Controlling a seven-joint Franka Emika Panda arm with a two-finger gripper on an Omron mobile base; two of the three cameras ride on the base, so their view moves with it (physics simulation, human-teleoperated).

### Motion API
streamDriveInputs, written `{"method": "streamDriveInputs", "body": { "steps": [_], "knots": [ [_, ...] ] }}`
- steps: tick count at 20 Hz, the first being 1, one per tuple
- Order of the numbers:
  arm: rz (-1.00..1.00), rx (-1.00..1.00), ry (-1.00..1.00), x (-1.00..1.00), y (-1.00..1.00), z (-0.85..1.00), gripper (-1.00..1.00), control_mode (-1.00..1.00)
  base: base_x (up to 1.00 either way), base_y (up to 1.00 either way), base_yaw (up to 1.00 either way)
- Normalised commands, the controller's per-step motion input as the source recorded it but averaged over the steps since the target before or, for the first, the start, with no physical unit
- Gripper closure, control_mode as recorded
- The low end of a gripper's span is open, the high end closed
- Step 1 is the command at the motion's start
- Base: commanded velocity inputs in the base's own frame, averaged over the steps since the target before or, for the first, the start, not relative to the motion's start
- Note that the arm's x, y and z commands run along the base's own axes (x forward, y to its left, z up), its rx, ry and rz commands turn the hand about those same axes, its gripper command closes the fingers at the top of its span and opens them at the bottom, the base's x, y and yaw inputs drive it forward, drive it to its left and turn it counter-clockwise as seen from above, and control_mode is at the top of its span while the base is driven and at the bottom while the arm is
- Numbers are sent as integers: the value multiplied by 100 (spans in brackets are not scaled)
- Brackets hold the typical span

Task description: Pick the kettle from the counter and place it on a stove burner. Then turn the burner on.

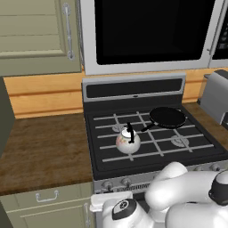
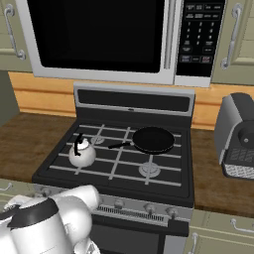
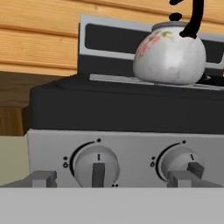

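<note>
The small round white kettle (image 1: 128, 141) (image 2: 82, 154) (image 3: 169, 54), marked with faint reddish flowers and topped by a thin black upright handle, sits on the light-grey grate bars of the black cooktop (image 1: 151, 149) (image 2: 119, 163), over the front left burner. A flat black frying pan (image 1: 167, 117) (image 2: 153, 140) lies on the rear right of the grates, well apart from the kettle. The front right round grey burner cap (image 1: 180, 141) (image 2: 149, 170) is bare. To the left, the dark brown wood-grain countertop (image 1: 42, 151) (image 2: 20, 141) lies open beside the stove. The white arm folds low before the stove front; the hand view faces two grey round knobs (image 3: 97, 164), with the two grey fingers (image 3: 41, 178) apart, one on either side of the left knob.
</note>
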Motion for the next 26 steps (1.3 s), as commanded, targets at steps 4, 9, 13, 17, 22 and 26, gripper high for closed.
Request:
{"method": "streamDriveInputs", "body": {
  "steps": [4, 9, 13, 17, 22, 26],
  "knots": [
    [10, 0, 0, 18, -27, -28, -100, -100, 0, 0, 0],
    [14, 0, 0, 13, -19, -5, -100, -100, 0, 0, 0],
    [18, 0, 0, 26, -22, 0, -100, -100, 0, 0, 0],
    [15, 0, 0, 42, -30, -7, -100, -100, 0, 0, 0],
    [6, 0, 0, 47, -42, -2, -100, -100, 0, 0, 0],
    [0, 0, 0, 32, -50, 0, -100, -100, 0, 0, 0]
  ]
}}
